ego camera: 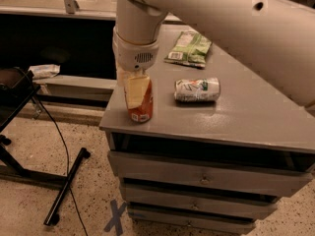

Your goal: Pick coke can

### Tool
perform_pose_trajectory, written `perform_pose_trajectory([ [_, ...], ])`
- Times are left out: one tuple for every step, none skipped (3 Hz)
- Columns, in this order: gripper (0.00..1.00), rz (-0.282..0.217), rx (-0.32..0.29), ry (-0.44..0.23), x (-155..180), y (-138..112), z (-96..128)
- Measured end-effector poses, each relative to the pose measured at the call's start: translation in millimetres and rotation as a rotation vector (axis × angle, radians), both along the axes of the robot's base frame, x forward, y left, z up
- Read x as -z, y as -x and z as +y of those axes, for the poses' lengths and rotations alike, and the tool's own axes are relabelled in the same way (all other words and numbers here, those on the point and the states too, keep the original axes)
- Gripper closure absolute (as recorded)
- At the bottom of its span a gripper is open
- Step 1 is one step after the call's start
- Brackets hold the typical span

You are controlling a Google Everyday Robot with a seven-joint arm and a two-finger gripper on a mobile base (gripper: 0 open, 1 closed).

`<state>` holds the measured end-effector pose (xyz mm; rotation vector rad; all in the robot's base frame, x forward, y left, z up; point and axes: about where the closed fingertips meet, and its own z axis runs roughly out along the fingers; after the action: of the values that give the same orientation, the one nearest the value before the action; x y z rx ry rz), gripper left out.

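The coke can (142, 109) is orange-red and stands upright near the front left corner of the grey cabinet top (236, 117). My gripper (136, 98) hangs straight down from the thick white arm (206, 14) and sits right over the can. It covers the can's top and most of its near side. Only the right edge and the base of the can show. The can's base rests on the cabinet top.
A white-and-green can (197, 90) lies on its side to the right of the coke can. A green snack bag (189, 48) lies farther back. Drawers are below the top. A black stand with a cable (59, 181) is on the floor at left.
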<state>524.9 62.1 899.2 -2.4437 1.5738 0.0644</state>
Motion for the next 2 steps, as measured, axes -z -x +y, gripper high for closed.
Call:
perform_pose_trajectory([
  [0.89,-0.008,-0.002,-0.013,-3,-1,0],
  [1.0,-0.051,0.015,-0.015,-26,-7,-16],
])
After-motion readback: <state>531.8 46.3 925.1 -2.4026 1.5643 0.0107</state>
